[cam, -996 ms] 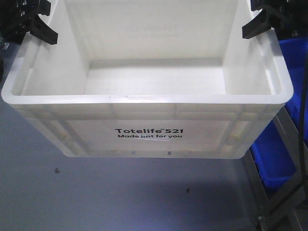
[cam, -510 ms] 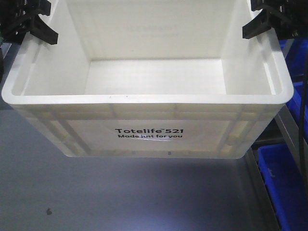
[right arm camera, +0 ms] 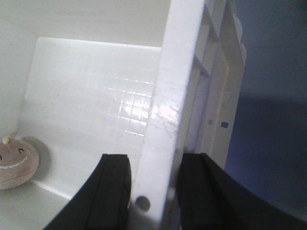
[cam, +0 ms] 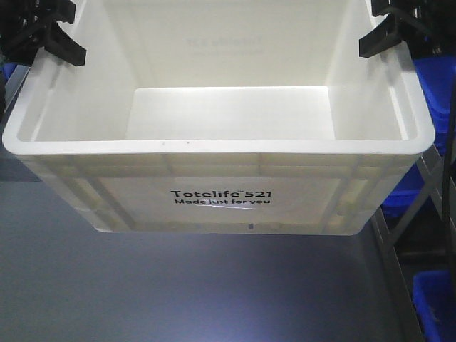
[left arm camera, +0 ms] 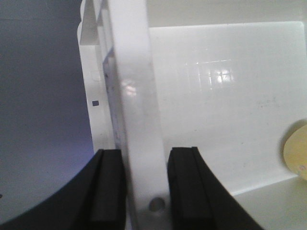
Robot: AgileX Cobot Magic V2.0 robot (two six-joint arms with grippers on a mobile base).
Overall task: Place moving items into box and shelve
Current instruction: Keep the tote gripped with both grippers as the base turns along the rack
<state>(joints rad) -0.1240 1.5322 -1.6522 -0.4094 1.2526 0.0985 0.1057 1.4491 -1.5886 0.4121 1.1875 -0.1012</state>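
The box (cam: 214, 146), a large white crate printed "Totelife 521", hangs above the grey floor and fills the front view. My left gripper (cam: 50, 35) is shut on its left rim and my right gripper (cam: 388, 35) on its right rim. In the left wrist view the black fingers of the left gripper (left arm camera: 146, 153) pinch the white wall of the box (left arm camera: 216, 96). A yellow round toy (left arm camera: 296, 151) shows at the edge inside. The right gripper (right arm camera: 156, 158) clamps the opposite wall of the box (right arm camera: 96, 96). A pinkish-brown plush (right arm camera: 17, 165) with a stitched face lies on the bottom.
Blue plastic bins (cam: 434, 78) sit on a metal shelf frame (cam: 399, 278) at the right, another bin (cam: 438, 306) lower down. Grey floor (cam: 178, 285) lies under the hanging box.
The box and both grippers keep the same place in view. Behind them the blue bins and shelf frame have shifted, and the dark floor specks have passed out of sight.
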